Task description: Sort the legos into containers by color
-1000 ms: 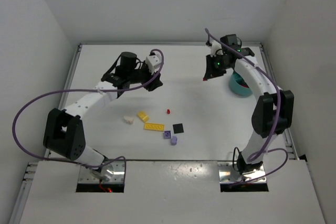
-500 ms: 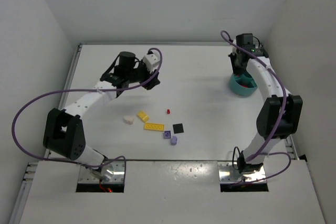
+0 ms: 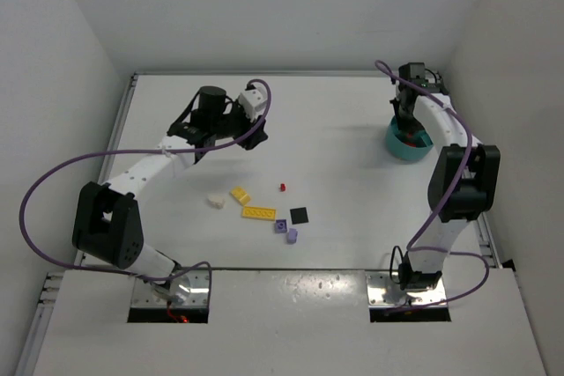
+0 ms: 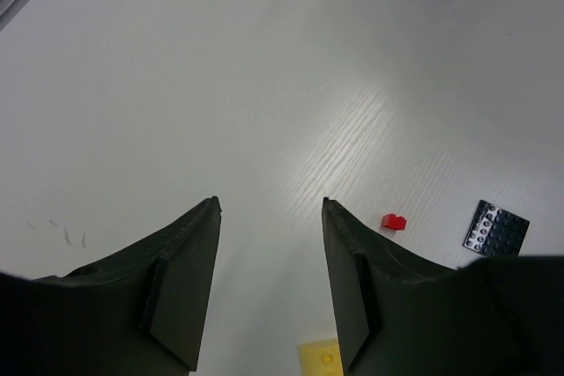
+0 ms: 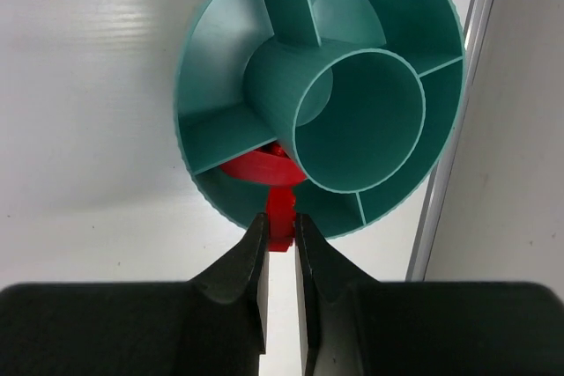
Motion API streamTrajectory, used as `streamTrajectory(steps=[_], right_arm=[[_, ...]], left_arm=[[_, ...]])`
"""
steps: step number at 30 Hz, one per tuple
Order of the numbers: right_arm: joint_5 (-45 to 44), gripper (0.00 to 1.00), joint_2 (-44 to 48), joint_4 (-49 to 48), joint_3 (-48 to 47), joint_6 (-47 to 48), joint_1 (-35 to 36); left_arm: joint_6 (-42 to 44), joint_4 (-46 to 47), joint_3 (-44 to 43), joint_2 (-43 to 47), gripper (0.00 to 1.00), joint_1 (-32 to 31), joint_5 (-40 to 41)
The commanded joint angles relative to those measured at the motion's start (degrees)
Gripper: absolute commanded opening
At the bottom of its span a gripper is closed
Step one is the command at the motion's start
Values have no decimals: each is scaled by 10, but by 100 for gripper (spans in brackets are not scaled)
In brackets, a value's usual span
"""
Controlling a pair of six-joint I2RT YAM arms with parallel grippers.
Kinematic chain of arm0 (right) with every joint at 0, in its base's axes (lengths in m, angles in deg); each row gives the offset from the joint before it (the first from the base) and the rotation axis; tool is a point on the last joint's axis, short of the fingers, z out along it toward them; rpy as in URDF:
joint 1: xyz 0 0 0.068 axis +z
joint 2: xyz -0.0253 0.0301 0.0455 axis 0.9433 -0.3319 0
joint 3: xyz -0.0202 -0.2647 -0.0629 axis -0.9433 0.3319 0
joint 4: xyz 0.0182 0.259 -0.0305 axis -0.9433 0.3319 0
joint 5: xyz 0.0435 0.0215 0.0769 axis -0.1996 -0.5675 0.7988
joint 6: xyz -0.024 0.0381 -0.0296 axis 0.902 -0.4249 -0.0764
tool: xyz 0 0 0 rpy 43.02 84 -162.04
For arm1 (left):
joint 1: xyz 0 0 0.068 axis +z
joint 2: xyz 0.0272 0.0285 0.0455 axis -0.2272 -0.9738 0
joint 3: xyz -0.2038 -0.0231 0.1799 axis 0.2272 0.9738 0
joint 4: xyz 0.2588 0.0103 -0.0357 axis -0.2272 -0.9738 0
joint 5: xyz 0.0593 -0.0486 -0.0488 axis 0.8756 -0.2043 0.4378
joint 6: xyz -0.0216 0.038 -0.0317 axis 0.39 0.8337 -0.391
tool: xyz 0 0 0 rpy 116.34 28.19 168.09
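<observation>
My right gripper [image 5: 280, 220] is shut on a red lego [image 5: 281, 209] held over the near rim of the round teal container [image 5: 225, 77], whose near compartment holds a red piece [image 5: 256, 165]. From above, that gripper [image 3: 408, 126] hangs over the teal container [image 3: 398, 148] at the far right. Loose legos lie mid-table: cream [image 3: 214, 202], two yellow [image 3: 240, 195] [image 3: 258, 213], small red [image 3: 283, 188], black plate [image 3: 300, 215], two lavender [image 3: 280, 226] [image 3: 292, 236]. My left gripper [image 4: 270, 204] is open and empty above bare table, with the red brick [image 4: 393, 222] and black plate [image 4: 496, 227] to its right.
The table's raised metal edge [image 5: 449, 156] runs just right of the container, with the white wall beyond it. The left arm's purple cable [image 3: 53, 182] loops out over the table's left side.
My right arm swung from left of the container to directly over it, carrying the red lego. The left arm stayed almost still.
</observation>
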Motion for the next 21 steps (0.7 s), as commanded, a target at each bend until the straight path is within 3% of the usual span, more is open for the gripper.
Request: streamTrajectory(steps=[1, 5, 12, 18, 21], right_arm=[[-17, 0, 3, -6, -3, 7, -9], [-17, 5, -2, -6, -3, 7, -9], [-17, 30, 4, -6, -3, 7, -9], [-3, 33, 27, 5, -10, 7, -9], [48, 33, 54, 18, -24, 7, -9]], left_arm=[[-4, 20, -10, 6, 55, 11, -2], [-4, 20, -10, 0, 55, 11, -2], [-4, 14, -10, -5, 56, 11, -2], [-10, 8, -10, -28, 58, 11, -18], [-65, 22, 7, -34, 55, 11, -19]])
